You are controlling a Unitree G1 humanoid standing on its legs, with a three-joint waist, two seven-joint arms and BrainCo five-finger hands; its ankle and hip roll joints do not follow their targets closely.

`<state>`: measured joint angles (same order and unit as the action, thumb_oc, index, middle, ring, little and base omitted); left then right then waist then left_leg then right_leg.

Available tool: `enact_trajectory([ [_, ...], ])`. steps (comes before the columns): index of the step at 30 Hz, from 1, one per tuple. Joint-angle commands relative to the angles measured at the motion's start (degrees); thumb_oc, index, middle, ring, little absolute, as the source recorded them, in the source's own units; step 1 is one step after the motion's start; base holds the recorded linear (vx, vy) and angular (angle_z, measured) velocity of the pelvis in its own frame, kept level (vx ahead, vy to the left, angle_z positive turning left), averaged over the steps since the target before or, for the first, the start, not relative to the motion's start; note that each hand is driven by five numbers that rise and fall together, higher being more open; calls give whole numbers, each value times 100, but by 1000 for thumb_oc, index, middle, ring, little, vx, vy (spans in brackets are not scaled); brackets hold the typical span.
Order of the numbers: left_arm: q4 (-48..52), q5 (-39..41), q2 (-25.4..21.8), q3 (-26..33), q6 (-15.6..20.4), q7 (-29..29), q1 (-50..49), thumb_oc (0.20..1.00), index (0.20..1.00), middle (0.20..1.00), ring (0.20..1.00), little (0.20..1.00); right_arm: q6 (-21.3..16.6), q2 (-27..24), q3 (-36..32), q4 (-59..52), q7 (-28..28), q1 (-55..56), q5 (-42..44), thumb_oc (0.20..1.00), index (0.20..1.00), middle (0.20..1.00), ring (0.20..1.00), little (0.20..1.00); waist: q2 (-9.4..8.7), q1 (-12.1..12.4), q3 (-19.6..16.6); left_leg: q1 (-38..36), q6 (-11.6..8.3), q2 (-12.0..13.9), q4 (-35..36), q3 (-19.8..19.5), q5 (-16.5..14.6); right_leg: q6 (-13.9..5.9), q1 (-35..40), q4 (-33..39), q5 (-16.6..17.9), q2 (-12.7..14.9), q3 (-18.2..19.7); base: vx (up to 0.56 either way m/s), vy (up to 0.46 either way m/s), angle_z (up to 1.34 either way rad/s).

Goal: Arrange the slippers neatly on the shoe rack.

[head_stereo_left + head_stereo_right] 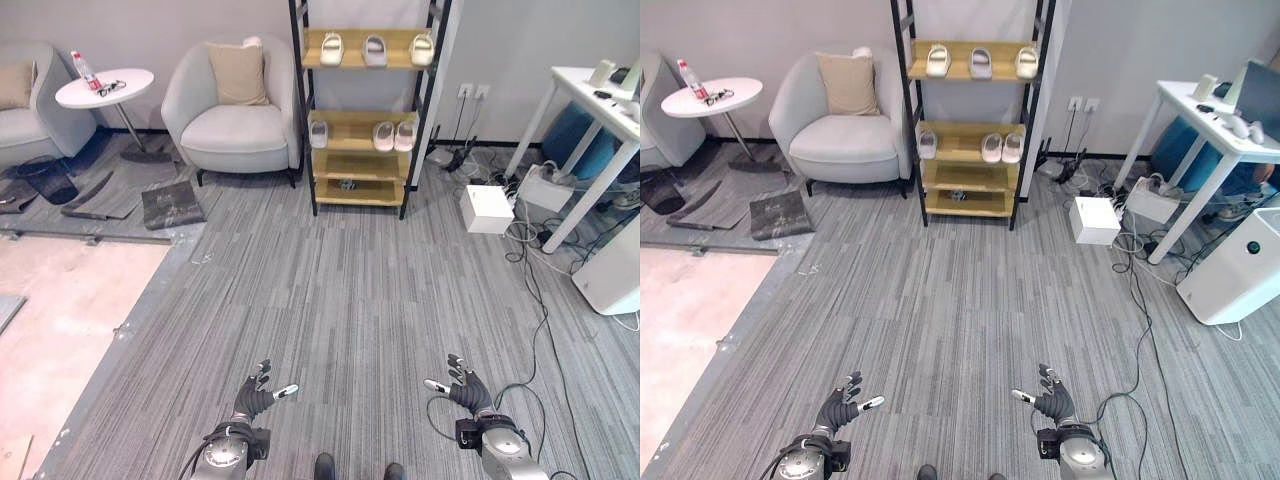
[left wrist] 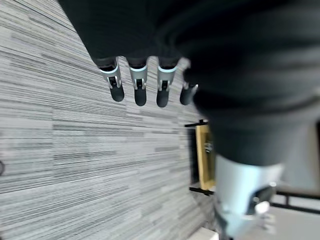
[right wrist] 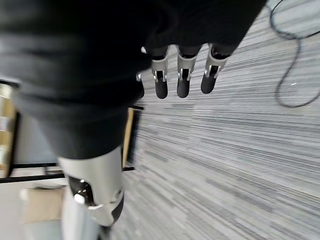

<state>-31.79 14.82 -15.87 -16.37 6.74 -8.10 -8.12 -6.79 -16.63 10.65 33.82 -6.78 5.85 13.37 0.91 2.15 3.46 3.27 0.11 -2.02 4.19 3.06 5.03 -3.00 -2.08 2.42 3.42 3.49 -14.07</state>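
Standing against the far wall, the shoe rack (image 1: 362, 110) has dark uprights and four wooden shelves. On its top shelf three pale slippers (image 1: 374, 49) sit in a row, spaced apart, toes toward the wall. The second shelf carries a single slipper (image 1: 318, 133) at its left end and a close pair (image 1: 394, 135) toward the right end, with bare wood between them. A small dark object (image 1: 347, 184) lies on the bottom shelf; what it is cannot be told.

Both hands hang low over the grey striped carpet (image 1: 340, 300), well apart from the rack. The left hand (image 1: 258, 393) shows its fingers spread and straight, holding nothing. The right hand (image 1: 465, 383) is likewise splayed and empty. The wrist views show each hand's dark-tipped fingers extended over bare carpet.

Between the hands and the rack the carpet lies open and wide. Left of the rack, close beside it, stands a pale armchair (image 1: 232, 110) with a tan cushion (image 1: 238, 73); farther left is a small round side table (image 1: 104, 88). To the right, a white box (image 1: 487, 208) and a tangle of cables (image 1: 530, 250) lie on the floor near a white worktop (image 1: 590, 100). At the left edge the carpet ends against a bare pinkish floor (image 1: 70, 310).
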Motion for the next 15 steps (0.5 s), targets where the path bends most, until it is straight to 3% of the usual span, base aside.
enact_trajectory([
  [1, 174, -171, -75, -102, 153, -28, 533, 1000, 1000, 1000, 1000, 1000, -129, -198, -6, -338, -107, -169, -133, 1000, 1000, 1000, 1000, 1000, -224, 111, 193, -224, -265, 197, 81, -290, -258, -568, 368, 258, -118, 404, 5, 0, 0, 0],
  [15, 206, 70, 45, -118, 105, -94, 500, 1000, 1000, 1000, 1000, 1000, -103, -104, -41, -322, -230, -119, -113, 1000, 1000, 1000, 1000, 1000, -182, -26, 147, -411, -261, 216, 81, -244, -335, -519, 529, 258, -242, 357, 91, 10, -3, 0],
])
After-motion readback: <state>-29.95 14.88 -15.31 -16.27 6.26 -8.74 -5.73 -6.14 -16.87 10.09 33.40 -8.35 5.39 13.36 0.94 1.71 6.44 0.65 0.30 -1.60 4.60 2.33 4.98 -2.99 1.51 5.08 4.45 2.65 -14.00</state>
